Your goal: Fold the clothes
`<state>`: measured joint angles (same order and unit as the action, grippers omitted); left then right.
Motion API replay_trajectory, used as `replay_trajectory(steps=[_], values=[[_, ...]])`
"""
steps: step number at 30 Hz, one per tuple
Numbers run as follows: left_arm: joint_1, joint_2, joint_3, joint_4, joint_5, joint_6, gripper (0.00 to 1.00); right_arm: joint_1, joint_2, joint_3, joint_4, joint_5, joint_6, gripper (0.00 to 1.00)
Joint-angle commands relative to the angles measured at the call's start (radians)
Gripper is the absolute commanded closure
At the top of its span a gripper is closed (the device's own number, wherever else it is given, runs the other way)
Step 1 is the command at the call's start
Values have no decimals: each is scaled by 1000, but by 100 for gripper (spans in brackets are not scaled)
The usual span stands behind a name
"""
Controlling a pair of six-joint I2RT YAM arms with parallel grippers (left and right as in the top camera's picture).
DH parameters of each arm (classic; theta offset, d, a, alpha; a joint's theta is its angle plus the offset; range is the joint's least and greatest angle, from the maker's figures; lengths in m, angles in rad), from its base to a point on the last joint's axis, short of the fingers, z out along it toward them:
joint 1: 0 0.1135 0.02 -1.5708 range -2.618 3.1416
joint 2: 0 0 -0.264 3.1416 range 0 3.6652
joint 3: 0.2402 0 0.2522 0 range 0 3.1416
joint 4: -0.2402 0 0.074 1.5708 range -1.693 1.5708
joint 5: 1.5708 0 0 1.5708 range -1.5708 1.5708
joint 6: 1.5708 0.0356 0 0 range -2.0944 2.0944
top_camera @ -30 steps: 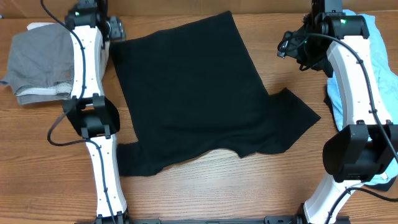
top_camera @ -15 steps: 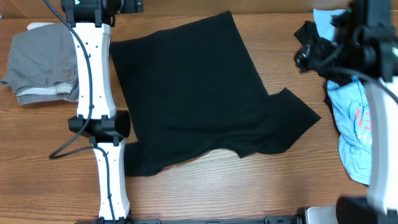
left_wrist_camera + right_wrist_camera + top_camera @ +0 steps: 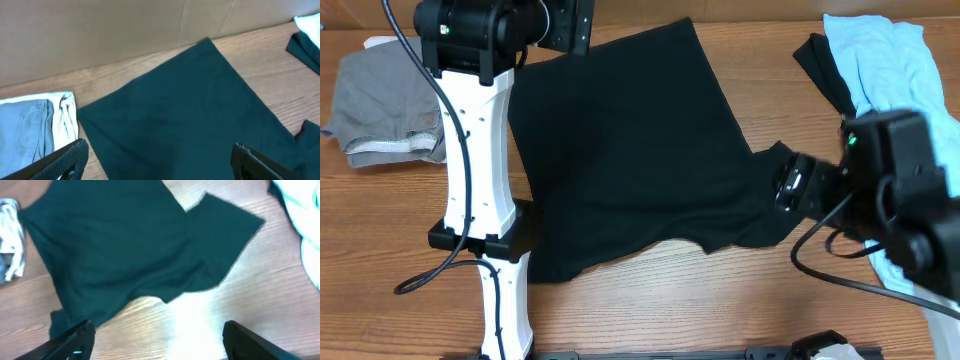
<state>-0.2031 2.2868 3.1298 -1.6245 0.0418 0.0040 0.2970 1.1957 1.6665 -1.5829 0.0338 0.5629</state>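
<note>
Centrally on the table [image 3: 720,300], the black T-shirt [image 3: 630,150] is laid flat, with its hem toward the far edge and its collar toward the near edge. The left gripper [image 3: 160,162] is held above the far half of the shirt. Its fingers [image 3: 70,157] are set wide apart and nothing is held between them. The right gripper [image 3: 157,342] is held above the near right part of the shirt, its fingers [image 3: 75,340] likewise spread and empty.

A grey garment [image 3: 380,100] with a white band is located at the far left, just beside the shirt's far-left corner. A light blue garment [image 3: 880,60] is piled along the right edge, and a black cloth [image 3: 817,62] lies against its left side. A brown board [image 3: 100,30] is stood along the far edge of the table.

In the overhead view, the shirt's far-left corner and the tip of its left-hand sleeve are hidden by the upright left arm [image 3: 480,150]. The tip of the right-hand sleeve [image 3: 225,225] and part of the light blue garment are covered by the blurred right arm [image 3: 890,190].

Bare wood is exposed along the near edge in front of the collar, and in a wedge between the shirt's right edge and the black cloth. On the left, only a narrow strip is left between the shirt and the grey garment.
</note>
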Motion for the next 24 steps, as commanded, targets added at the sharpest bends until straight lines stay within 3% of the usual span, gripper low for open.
replay_trajectory(steps=[1, 10, 17, 20, 23, 24], values=[[-1, -7, 12, -20, 8, 19, 6, 10, -3, -202, 98, -16, 90, 14], [-1, 0, -24, -28, 34, 18, 5, -13, 67, -724, 540, -157, 198, 14], [-14, 2, -118, 11, 41, 18, 4, -61, 188, -876, 745, -193, 223, 22], [-14, 2, -170, 31, 41, 18, 4, -73, 252, -880, 793, -192, 222, 29], [-16, 2, -221, 54, 42, 18, 4, -84, 322, -880, 849, -188, 222, 46], [-16, 2, -235, 63, 42, 18, 4, -87, 345, -880, 865, -186, 222, 57]])
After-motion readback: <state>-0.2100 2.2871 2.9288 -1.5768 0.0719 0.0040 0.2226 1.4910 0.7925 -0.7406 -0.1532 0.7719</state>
